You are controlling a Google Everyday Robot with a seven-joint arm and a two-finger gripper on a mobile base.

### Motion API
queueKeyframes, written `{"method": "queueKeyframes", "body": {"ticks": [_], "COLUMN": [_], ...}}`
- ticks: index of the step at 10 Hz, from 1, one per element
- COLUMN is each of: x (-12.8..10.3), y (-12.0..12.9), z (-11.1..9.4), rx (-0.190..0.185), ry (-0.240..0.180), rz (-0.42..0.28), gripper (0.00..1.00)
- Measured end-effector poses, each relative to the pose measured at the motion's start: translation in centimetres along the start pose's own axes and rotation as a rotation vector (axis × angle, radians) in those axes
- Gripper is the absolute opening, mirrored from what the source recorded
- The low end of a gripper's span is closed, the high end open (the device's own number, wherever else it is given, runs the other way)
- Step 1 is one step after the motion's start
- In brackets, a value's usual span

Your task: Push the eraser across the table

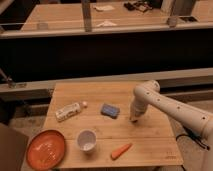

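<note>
Hand (134,117) closed, tip down on the worktop (155,137), just right of the blue block (109,110). Eraser (135,120): dark sliver at the tip, mostly hidden.

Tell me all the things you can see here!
table: one, light wood, middle of view.
bottle: one, whitish, lying on the table's left side.
block: one, blue, table's middle.
cup: one, white, upright near the front.
plate: one, orange, front left corner.
carrot: one, orange, front, right of the cup.
eraser: dark sliver at the gripper's tip, mostly hidden.
arm: one, white, reaching in from the right.
gripper: one, shut, pointing down, right of the block.
</note>
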Motion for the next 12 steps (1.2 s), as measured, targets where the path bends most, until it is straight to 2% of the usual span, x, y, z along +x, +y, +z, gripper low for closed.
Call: {"method": "queueKeyframes", "body": {"ticks": [12], "x": [-0.2], "y": [-1.0], "z": [0.0], "rx": [0.009], "ry": [-0.002], "rz": [-0.006], "gripper": [0.0]}}
